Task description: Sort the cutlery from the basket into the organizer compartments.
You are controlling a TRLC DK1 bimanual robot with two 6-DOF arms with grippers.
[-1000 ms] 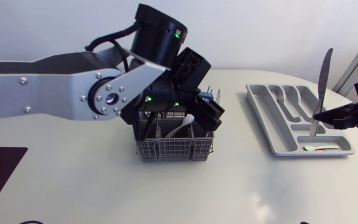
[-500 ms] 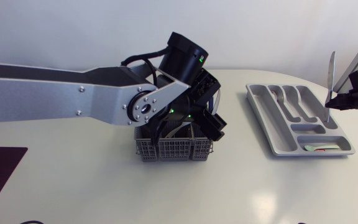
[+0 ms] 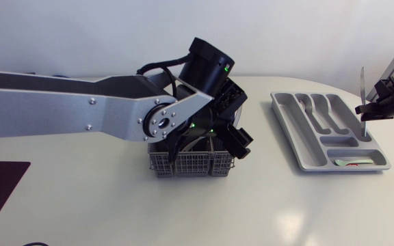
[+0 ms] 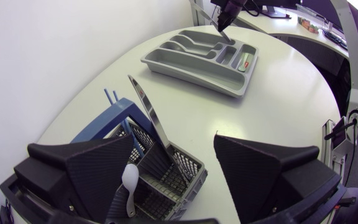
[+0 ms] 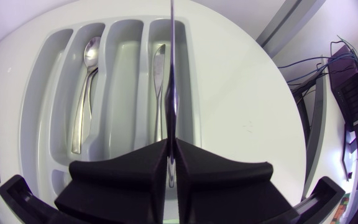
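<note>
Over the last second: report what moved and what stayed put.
The left arm swung further across the basket, lowering its open left claw over it and hiding the white spoon from the head view. The right claw, shut on the knife, carried it upright toward the far right edge of the organizer. Basket and organizer stayed put.

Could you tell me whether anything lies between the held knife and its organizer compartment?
Nothing visible does: the right gripper holds the knife upright above the organizer compartment, where a second knife lies flat.
</note>
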